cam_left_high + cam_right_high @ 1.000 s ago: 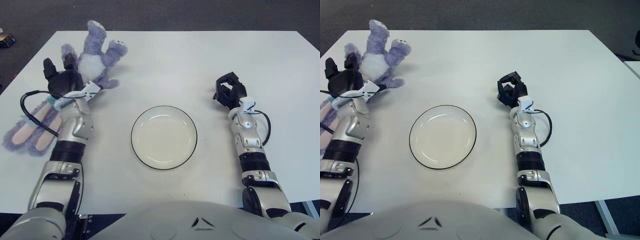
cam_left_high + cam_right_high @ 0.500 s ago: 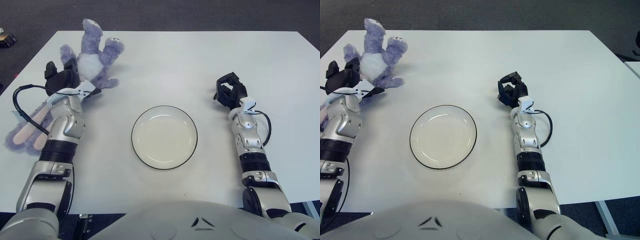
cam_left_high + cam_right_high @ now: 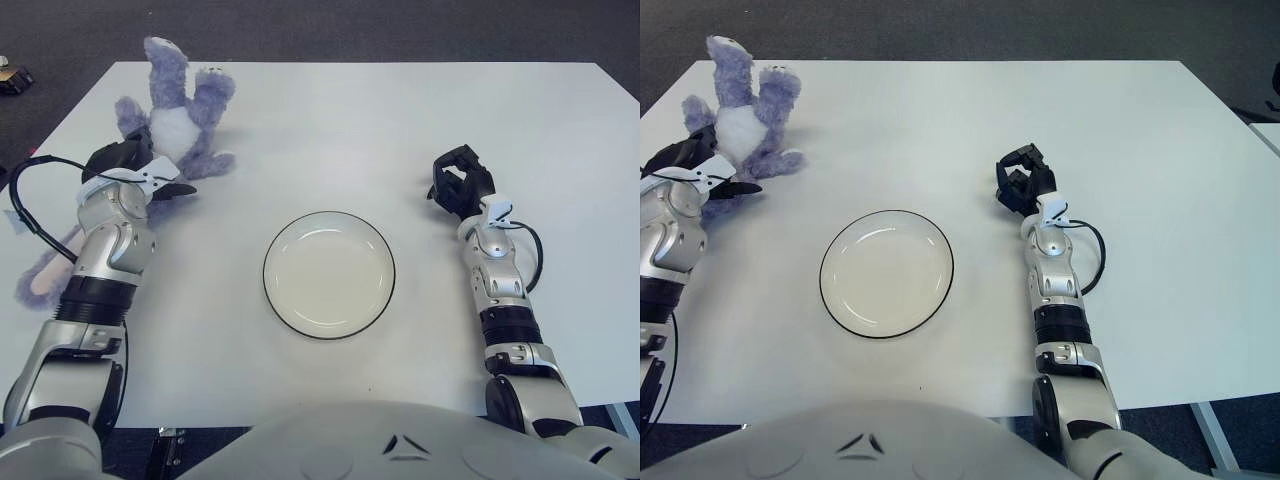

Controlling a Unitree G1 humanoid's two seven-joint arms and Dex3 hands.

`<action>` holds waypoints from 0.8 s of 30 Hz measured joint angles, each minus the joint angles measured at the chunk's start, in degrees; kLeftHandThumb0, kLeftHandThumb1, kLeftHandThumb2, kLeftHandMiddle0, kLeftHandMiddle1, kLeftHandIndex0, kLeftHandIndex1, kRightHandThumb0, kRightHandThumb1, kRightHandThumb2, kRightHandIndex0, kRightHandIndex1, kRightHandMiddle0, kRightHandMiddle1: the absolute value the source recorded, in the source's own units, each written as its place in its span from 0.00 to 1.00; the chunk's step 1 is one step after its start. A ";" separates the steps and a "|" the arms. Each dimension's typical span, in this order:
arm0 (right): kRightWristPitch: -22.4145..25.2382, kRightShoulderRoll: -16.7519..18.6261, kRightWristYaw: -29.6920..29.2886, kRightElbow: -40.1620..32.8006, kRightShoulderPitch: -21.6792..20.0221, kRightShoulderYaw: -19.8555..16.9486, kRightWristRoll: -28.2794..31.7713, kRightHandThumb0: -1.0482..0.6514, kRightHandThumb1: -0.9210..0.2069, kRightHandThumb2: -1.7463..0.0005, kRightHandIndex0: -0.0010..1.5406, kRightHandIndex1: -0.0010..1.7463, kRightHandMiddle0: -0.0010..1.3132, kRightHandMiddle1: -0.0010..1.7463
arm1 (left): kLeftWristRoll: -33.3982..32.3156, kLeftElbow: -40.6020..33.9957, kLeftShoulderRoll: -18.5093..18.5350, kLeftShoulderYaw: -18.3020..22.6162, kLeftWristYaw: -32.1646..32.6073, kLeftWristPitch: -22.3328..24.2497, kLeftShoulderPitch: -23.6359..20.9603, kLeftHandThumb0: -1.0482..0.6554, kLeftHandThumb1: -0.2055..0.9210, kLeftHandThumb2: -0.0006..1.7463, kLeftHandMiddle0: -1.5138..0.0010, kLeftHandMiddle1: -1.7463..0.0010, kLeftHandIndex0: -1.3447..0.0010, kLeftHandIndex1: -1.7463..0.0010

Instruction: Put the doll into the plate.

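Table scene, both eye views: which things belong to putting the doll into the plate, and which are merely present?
Belongs to the job:
- purple plush doll, far left of the table
- white plate, empty, mid-table
- left hand, against the doll's near side

Merely present:
- right hand, idle, right of the plate
- white table
- dark object off the table's far-left corner
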 measured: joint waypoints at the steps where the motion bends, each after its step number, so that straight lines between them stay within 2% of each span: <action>1: 0.02 0.00 0.00 -0.01 0.01 0.00 0.00 0.40 0.11 0.63 0.49 0.97 0.24 0.98 | -0.23 -0.08 0.26 0.00 -0.79 0.15 -0.05 0.27 0.89 0.00 0.71 0.93 0.85 1.00; 10: 0.04 -0.07 0.00 -0.04 0.07 -0.03 0.00 0.40 0.11 0.63 0.49 0.97 0.24 0.98 | -1.44 -0.41 1.43 -0.30 -3.46 0.76 -0.20 0.28 0.90 0.00 0.71 0.94 0.86 1.00; 16: 0.04 -0.08 0.00 -0.05 0.08 -0.05 0.00 0.40 0.11 0.63 0.49 0.97 0.24 0.98 | -1.72 -0.12 1.57 -0.50 -3.50 0.52 -0.27 0.30 0.91 0.00 0.66 0.92 0.79 0.97; 18: 0.04 -0.08 0.00 -0.05 0.09 -0.06 0.00 0.40 0.11 0.63 0.49 0.97 0.24 0.98 | -1.78 0.05 1.57 -0.50 -3.08 0.22 -0.27 0.34 0.91 0.00 0.68 0.83 0.77 0.81; 19: 0.04 -0.08 0.00 -0.05 0.09 -0.07 0.01 0.40 0.11 0.63 0.49 0.97 0.24 0.98 | -1.84 0.21 1.51 -0.48 -2.46 -0.03 -0.24 0.38 0.92 0.00 0.71 0.74 0.79 0.66; 20: 0.04 -0.08 0.00 -0.05 0.09 -0.08 0.00 0.40 0.11 0.63 0.49 0.97 0.24 0.98 | -1.87 0.38 1.42 -0.45 -1.76 -0.36 -0.19 0.40 0.92 0.00 0.74 0.67 0.81 0.55; 21: 0.04 -0.08 0.00 -0.05 0.10 -0.08 0.00 0.40 0.11 0.63 0.49 0.97 0.24 0.98 | -1.89 0.50 1.27 -0.38 -0.96 -0.60 -0.10 0.41 0.92 0.00 0.75 0.64 0.81 0.51; 23: 0.04 -0.09 0.00 -0.05 0.11 -0.10 0.01 0.40 0.11 0.63 0.49 0.97 0.25 0.98 | -1.94 0.76 0.81 -0.14 0.90 -1.22 0.11 0.45 0.92 0.00 0.79 0.51 0.84 0.35; 24: 0.04 -0.09 0.00 -0.05 0.11 -0.11 0.01 0.40 0.11 0.63 0.49 0.97 0.25 0.98 | -1.95 0.91 0.49 0.04 1.92 -1.59 0.23 0.46 0.93 0.00 0.80 0.41 0.84 0.29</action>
